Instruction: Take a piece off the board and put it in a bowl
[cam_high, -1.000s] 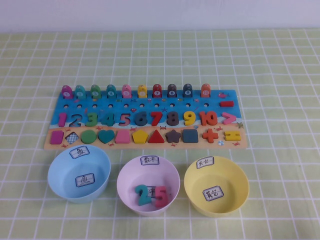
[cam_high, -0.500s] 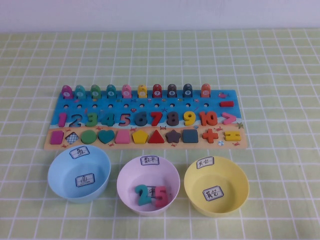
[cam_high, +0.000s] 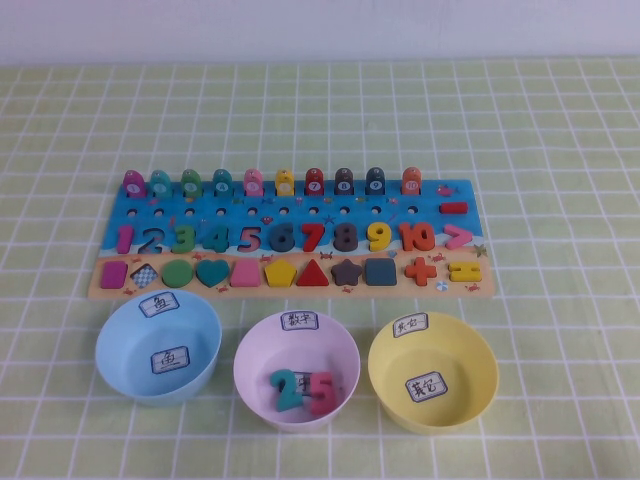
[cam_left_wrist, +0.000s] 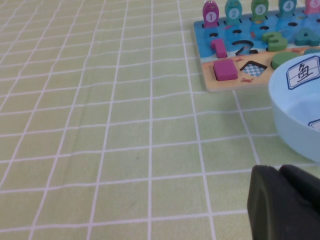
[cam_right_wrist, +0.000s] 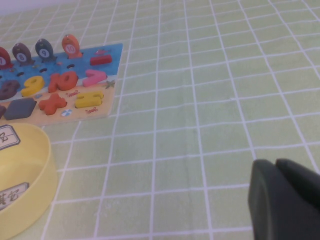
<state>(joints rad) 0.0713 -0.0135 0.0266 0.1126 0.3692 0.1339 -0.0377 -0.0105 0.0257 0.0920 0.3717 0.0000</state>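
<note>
The teal numeral "2" piece (cam_high: 287, 390) lies inside the pale pink-lilac bowl (cam_high: 250, 350), beside a pink-red "5" (cam_high: 321, 392). The long blue board (cam_high: 300, 203) lies behind the three bowls; its "2" recess (cam_left_wrist: 243, 46) is empty. Neither gripper shows in the high view. My left gripper (cam_left_wrist: 280, 172) is shut and empty, low over the cloth left of the light blue bowl (cam_left_wrist: 295, 120). My right gripper (cam_right_wrist: 276, 165) is shut and empty, low over the cloth right of the yellow bowl (cam_right_wrist: 25, 175).
The light blue bowl (cam_high: 120, 330) stands left of the pink bowl and the yellow bowl (cam_high: 475, 350) right of it, both holding only labels. A green checked cloth (cam_high: 560, 150) covers the table. The board's ends show in both wrist views.
</note>
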